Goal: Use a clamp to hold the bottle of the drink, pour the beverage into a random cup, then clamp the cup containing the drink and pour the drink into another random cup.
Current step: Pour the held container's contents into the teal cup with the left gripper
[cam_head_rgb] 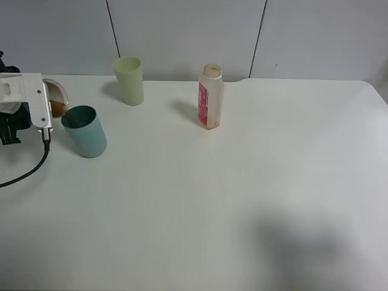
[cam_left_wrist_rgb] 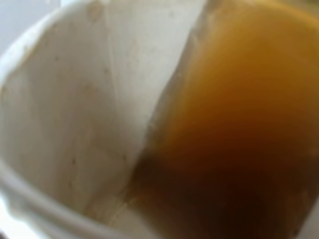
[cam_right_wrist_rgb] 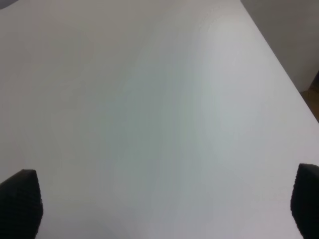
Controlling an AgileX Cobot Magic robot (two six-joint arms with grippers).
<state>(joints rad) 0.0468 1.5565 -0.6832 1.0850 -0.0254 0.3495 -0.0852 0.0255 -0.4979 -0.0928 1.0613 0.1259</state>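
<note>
Tipped paper cup [cam_head_rgb: 59,102], clenched by left gripper [cam_head_rgb: 36,103], spills brown drink [cam_left_wrist_rgb: 234,139] over teal tumbler [cam_head_rgb: 85,131].

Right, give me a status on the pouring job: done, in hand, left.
Done: the bottle stands upright on the table, nearly empty. In hand: the left gripper is shut on the paper cup, tipped over the teal tumbler, with the brown drink at the cup's lip. Left: emptying the cup. The right gripper is open and idle.

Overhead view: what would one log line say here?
step: second pour | left gripper: tipping paper cup over teal cup | bottle: standing | right gripper: open
</note>
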